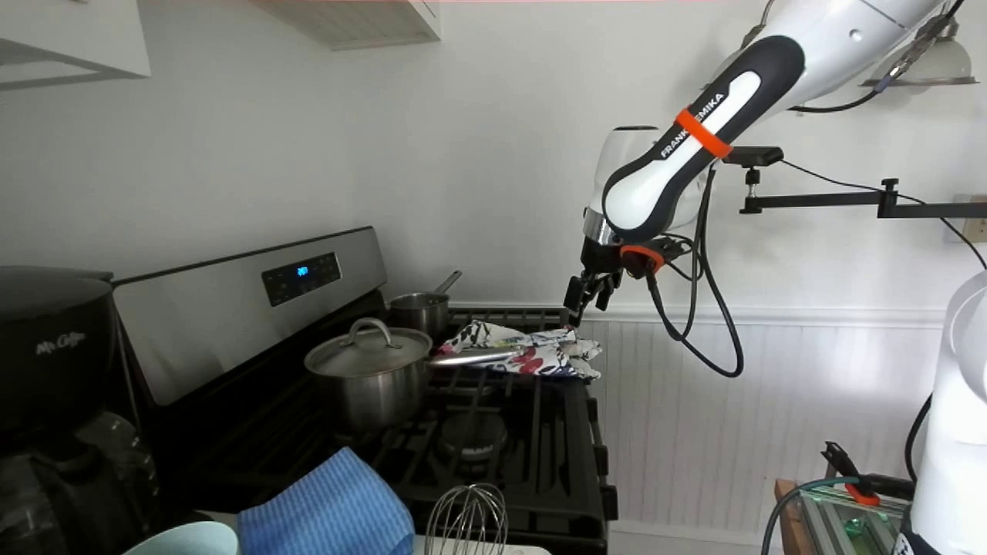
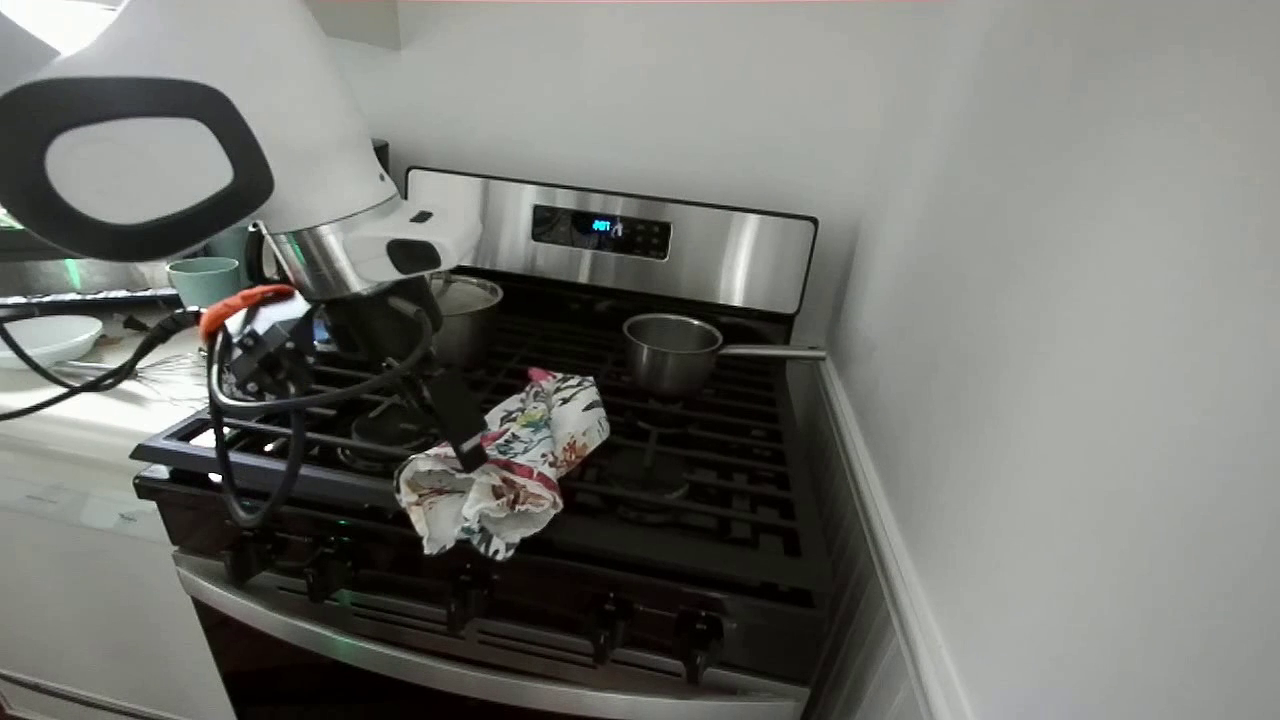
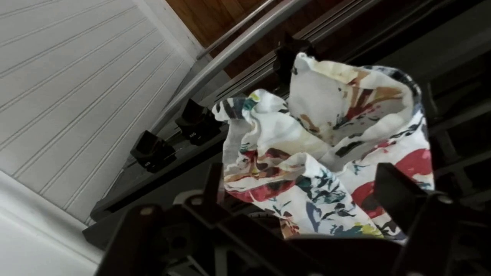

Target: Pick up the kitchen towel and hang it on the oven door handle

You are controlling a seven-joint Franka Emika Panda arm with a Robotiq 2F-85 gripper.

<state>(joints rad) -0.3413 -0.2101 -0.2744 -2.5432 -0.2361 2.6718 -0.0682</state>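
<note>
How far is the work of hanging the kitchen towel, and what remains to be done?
Done: the gripper is at the kitchen towel.
In hand: nothing yet; the wrist view shows its fingers apart, towel showing between them.
Left: closing, lifting and hanging; the towel lies crumpled on the stovetop, not on the oven door handle.

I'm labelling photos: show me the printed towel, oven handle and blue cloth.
Printed towel [image 3: 324, 168], wrist view: bunched middle.
Oven handle [image 3: 230, 61], wrist view: bar's visible stretch.
Blue cloth [image 1: 328, 505], in an exterior view: ribbed face.
</note>
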